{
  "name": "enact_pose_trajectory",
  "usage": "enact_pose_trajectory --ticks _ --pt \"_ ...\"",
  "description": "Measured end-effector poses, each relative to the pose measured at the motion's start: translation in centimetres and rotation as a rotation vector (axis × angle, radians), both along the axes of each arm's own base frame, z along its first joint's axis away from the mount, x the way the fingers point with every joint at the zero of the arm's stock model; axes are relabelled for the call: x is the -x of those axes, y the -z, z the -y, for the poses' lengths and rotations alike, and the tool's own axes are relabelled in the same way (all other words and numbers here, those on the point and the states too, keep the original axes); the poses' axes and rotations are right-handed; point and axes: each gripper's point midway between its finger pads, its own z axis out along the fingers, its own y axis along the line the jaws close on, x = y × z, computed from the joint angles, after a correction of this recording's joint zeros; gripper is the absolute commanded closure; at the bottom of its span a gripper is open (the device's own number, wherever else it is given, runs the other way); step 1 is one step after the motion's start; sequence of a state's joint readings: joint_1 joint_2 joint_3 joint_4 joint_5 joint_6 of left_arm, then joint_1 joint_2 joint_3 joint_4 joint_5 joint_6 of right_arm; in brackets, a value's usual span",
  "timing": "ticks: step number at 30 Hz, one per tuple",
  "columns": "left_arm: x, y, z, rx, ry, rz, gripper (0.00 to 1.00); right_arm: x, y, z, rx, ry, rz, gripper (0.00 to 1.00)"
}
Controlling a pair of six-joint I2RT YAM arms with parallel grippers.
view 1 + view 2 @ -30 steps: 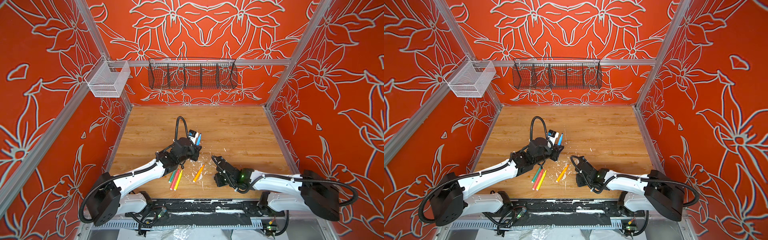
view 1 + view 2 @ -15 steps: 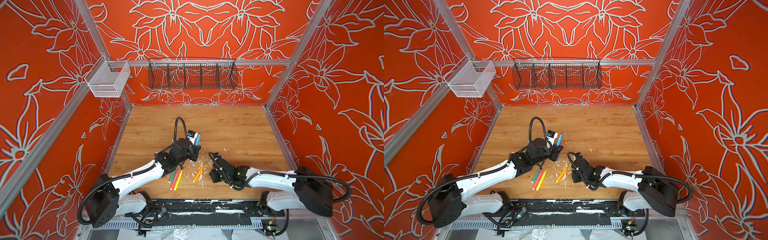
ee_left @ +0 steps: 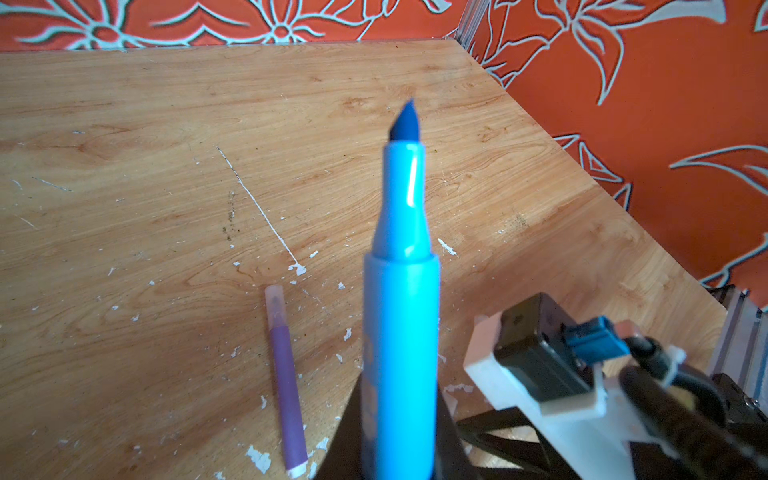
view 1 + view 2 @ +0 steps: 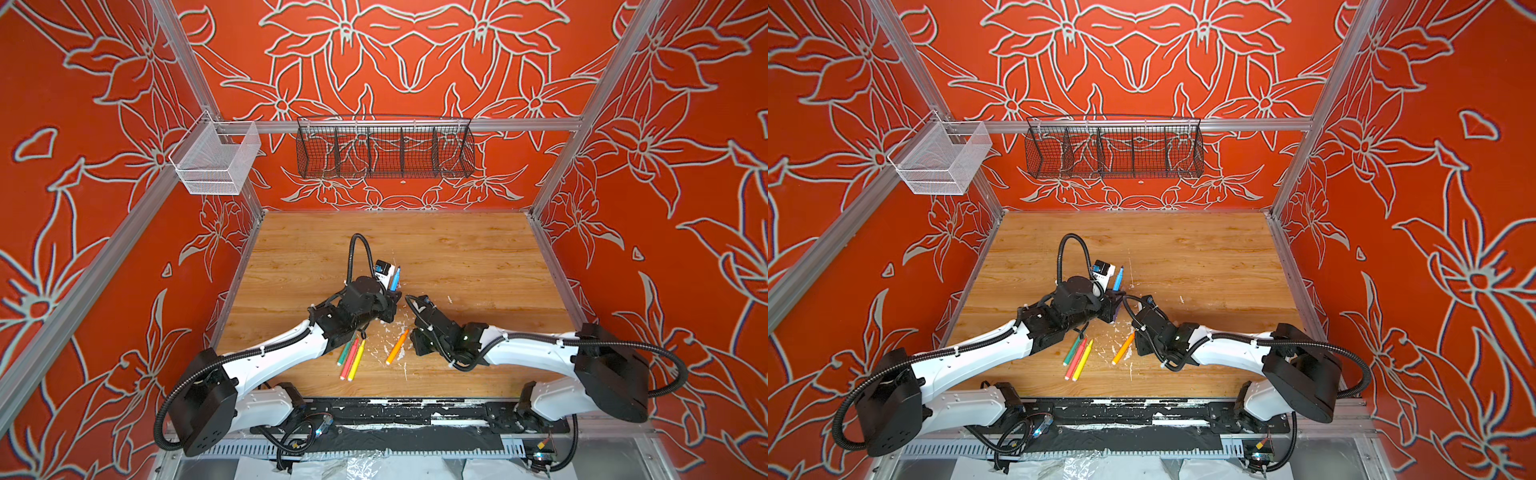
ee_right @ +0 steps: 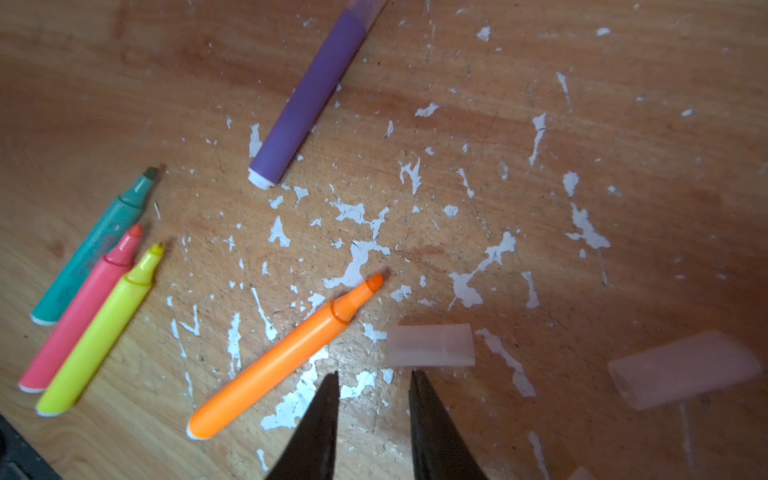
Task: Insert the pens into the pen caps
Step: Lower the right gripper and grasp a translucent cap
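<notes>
My left fingers (image 3: 343,449) are clenched on the blue pen (image 4: 1119,279), its bare tip pointing toward twelve o'clock. The green, pink and yellow pens (image 4: 350,358) lie at nine o'clock of the orange pen (image 4: 397,347) on the tabletop (image 4: 457,257). My right fingers (image 5: 320,419) stand released, with a clear pen cap (image 5: 431,345) just beyond them.

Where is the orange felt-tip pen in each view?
Both top views: orange felt-tip pen front-centre.
Left wrist: not in it.
Right wrist: beside the right end effector.
Shared landmark: yellow felt-tip pen near it, in all but the left wrist view.
</notes>
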State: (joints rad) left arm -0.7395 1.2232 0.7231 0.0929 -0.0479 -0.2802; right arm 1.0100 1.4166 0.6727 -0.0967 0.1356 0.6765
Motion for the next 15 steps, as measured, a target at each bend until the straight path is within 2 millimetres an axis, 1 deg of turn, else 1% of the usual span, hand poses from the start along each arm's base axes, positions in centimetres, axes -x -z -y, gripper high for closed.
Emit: enact_pose_trajectory --ticks 2,7,10,15 --pt "0.0 0.0 0.0 0.0 -0.001 0.001 1.0 -0.2 -0.2 0.1 0.014 -0.008 0.022 0.49" --pt "-0.4 -0.1 -0.7 -0.008 -0.042 0.011 1.0 -0.5 -0.3 0.2 0.052 -0.051 0.061 0.44" --pt "-0.9 0.0 -1.6 -0.018 -0.097 0.011 1.0 -0.9 -0.6 -0.3 0.068 -0.081 0.082 0.41" --pt "-1.4 -0.2 -3.3 -0.012 -0.171 0.016 1.0 -2.3 -0.6 -1.7 0.102 -0.117 0.107 0.41"
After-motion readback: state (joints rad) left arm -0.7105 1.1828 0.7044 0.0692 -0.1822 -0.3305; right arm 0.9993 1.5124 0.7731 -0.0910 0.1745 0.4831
